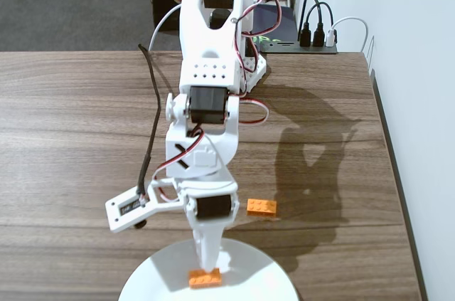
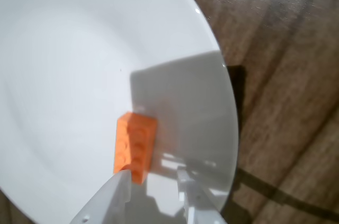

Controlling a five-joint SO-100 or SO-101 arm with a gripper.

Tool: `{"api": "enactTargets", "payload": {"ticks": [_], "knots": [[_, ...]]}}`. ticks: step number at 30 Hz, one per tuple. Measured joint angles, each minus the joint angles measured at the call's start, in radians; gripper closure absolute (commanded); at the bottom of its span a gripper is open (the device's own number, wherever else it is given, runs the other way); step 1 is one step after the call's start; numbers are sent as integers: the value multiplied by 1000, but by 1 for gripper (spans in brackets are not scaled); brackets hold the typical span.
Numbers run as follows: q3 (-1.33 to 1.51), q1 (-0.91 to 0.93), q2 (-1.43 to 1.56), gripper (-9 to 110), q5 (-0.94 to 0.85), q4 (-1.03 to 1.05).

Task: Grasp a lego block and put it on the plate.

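An orange lego block (image 1: 205, 278) lies on the white plate (image 1: 259, 276) at the bottom of the fixed view. My gripper (image 1: 207, 267) points down right over it. In the wrist view the block (image 2: 135, 147) rests on the plate (image 2: 63, 75), with its near end beside the left fingertip (image 2: 121, 181). The gripper (image 2: 152, 179) is open: the jaws stand wider than the block, and the right finger is clear of it. A second orange brick (image 1: 261, 207) lies on the table to the right of the arm.
The wooden table (image 1: 71, 137) runs to an edge on the right by a white wall. A power strip with plugs (image 1: 316, 39) sits at the back right. The arm's base and cables stand at the back centre.
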Motion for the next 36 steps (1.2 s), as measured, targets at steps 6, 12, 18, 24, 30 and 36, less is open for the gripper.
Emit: {"api": "enactTargets", "payload": {"ticks": [6, 12, 18, 24, 30, 36], "knots": [[123, -3, 181, 95, 11, 54], [341, -6, 397, 101, 48, 58], [565, 0, 624, 101, 87, 63], [850, 11, 879, 101, 133, 66], [1049, 34, 1068, 101, 178, 66], [1183, 43, 1210, 101, 218, 64]]}}
